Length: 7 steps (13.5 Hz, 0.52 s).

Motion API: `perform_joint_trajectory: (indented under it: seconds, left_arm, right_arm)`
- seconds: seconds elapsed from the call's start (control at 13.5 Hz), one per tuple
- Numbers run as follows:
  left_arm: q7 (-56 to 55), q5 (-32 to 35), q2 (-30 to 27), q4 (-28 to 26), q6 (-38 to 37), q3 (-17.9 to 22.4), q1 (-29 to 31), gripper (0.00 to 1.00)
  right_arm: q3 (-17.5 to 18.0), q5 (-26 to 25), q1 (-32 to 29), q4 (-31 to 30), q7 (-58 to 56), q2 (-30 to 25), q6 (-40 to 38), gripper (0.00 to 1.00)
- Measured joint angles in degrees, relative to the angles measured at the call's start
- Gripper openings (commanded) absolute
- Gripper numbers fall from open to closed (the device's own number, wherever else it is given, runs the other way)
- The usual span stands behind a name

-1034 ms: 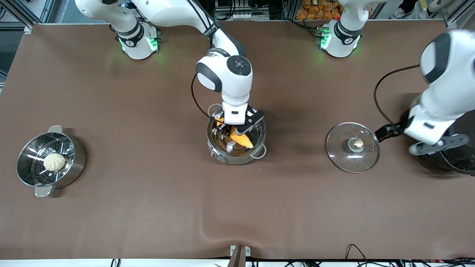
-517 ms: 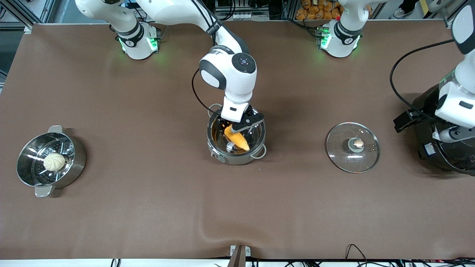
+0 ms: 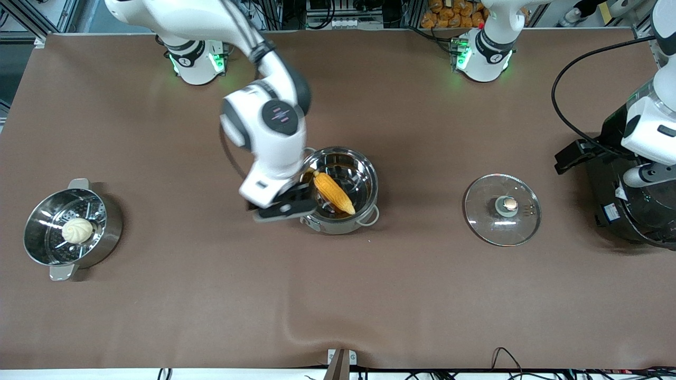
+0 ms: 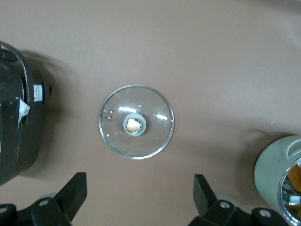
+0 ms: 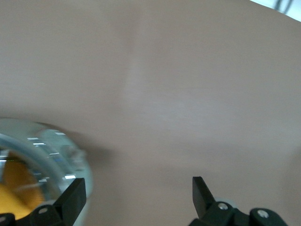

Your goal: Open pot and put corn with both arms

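The shiny steel pot (image 3: 364, 211) stands open at the table's middle with the yellow-orange corn (image 3: 333, 192) lying inside it. Both show in the right wrist view, the pot (image 5: 56, 155) and the corn (image 5: 16, 188). My right gripper (image 3: 282, 207) is open and empty, up in the air beside the pot's rim toward the right arm's end (image 5: 136, 197). My left gripper (image 4: 140, 195) is open and empty, raised near the black rice cooker; it also shows in the front view. The pot's rim also shows in the left wrist view (image 4: 289, 188).
The glass lid (image 3: 502, 209) lies flat on the table between the pot and the black rice cooker (image 3: 641, 211); it also shows in the left wrist view (image 4: 137, 121). A steel steamer pot (image 3: 108, 232) with a white bun (image 3: 77, 230) stands at the right arm's end.
My right gripper let go of the corn, which now lies in the pot, and rose out toward the right arm's end. My left arm rose beside the rice cooker.
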Motion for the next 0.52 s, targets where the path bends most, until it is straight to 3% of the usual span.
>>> perform_joint_trajectory:
  seconds: [0.52]
  left_arm:
    - [0.0, -0.1, -0.2, 1.4, -3.0, -0.1, -0.1, 1.0]
  right_arm:
    - [-0.1, 7.9, -18.8, -6.5, -19.8, -6.9, -3.3, 1.0]
